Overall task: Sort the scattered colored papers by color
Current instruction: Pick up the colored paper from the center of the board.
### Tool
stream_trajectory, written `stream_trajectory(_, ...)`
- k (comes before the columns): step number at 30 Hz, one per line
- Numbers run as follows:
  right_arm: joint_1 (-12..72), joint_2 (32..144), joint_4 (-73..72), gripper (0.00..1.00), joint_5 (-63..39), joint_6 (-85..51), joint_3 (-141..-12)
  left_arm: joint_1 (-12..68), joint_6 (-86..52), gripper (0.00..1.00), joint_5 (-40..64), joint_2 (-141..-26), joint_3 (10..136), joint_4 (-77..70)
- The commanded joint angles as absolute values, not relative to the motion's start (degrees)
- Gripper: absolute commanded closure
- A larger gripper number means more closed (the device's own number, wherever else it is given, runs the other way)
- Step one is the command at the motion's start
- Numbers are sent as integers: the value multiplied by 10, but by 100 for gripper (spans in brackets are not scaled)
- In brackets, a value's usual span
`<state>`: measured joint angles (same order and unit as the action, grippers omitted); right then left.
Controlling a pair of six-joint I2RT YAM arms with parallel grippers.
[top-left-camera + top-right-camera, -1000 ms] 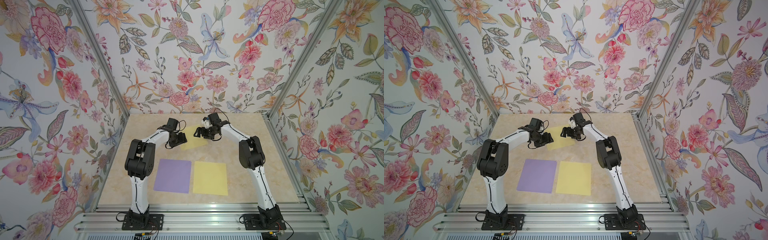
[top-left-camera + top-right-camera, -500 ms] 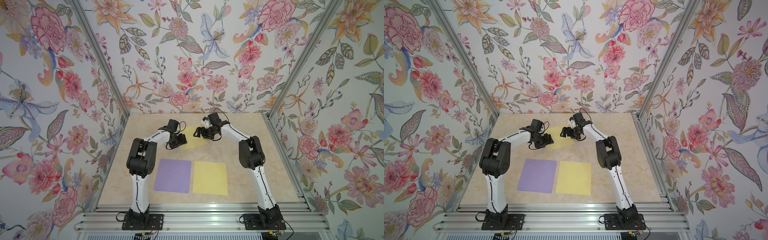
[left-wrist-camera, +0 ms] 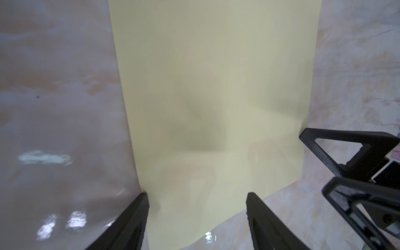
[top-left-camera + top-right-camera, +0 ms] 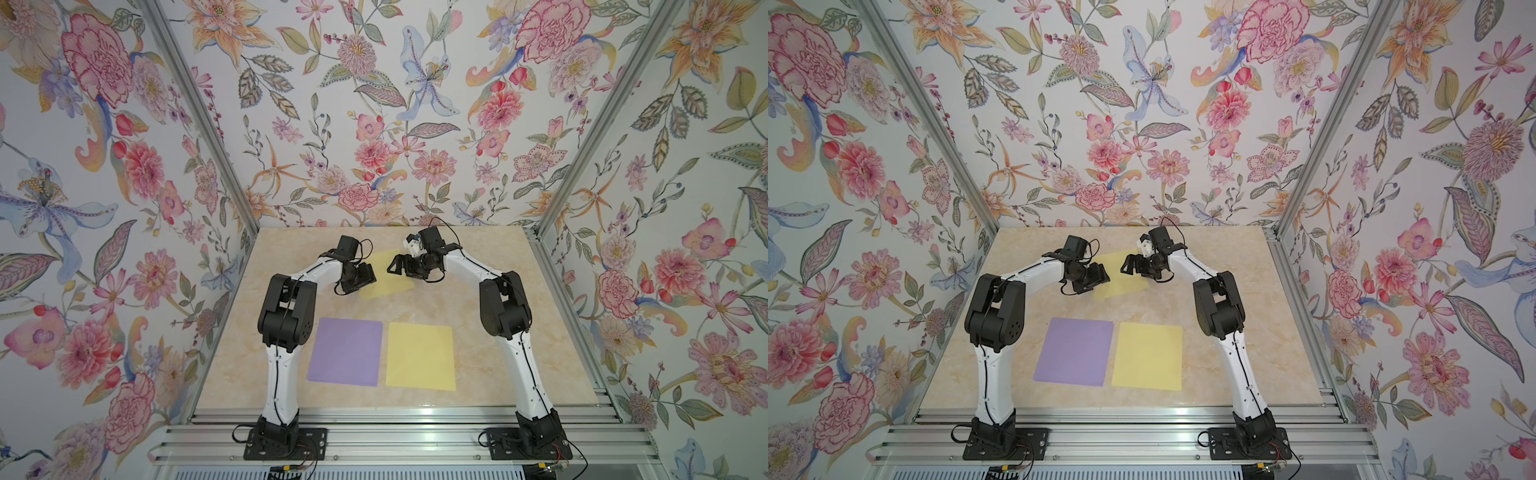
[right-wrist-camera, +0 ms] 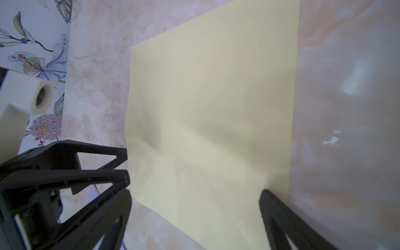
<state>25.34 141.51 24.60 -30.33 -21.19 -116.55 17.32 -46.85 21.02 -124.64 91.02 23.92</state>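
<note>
Between the two grippers, toward the far end of the tabletop (image 4: 237, 353): far yellow sheet (image 4: 388, 276), lying skewed, its surface faintly rippled in both wrist views.

Left gripper (image 3: 197, 197): jaws apart, straddling one end of the far yellow sheet, with paper showing in the gap. Nothing is clamped. Whether the tips touch the paper cannot be told.

Right gripper (image 5: 194, 192): jaws spread wide, straddling the opposite end of the same sheet. Nothing is clamped. It faces the left gripper across the sheet.

Behind both grippers, toward the arm bases and well apart from the far yellow sheet:
- purple sheet (image 4: 345, 351), flat, on the left gripper's side.
- near yellow sheet (image 4: 419, 355), flat, just beside the purple sheet, on the right gripper's side.
</note>
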Motion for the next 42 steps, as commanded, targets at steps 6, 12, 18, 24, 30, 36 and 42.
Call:
stream_trajectory(6, 246, 1397, 248, 4, -307, -215, -1102, 189, -537, 24, 226, -1308, 890, 210)
stream_trajectory(12, 244, 1388, 241, 4, -309, -214, -1084, 179, -581, 23, 259, -1288, 823, 40)
stream_trajectory(18, 246, 1378, 235, 4, -309, -212, -1067, 155, -528, 20, 316, -1322, 864, 8)
stream_trajectory(24, 250, 1373, 229, 5, -311, -213, -1059, 130, -506, 18, 340, -1344, 908, 1)
stream_trajectory(30, 252, 1369, 230, 5, -311, -210, -1055, 110, -508, 24, 391, -1388, 980, 2)
stream_trajectory(36, 251, 1368, 232, 5, -312, -208, -1054, 101, -480, 38, 410, -1395, 992, 43)
stream_trajectory(42, 252, 1371, 233, 5, -313, -207, -1055, 97, -437, 60, 448, -1402, 1001, 99)
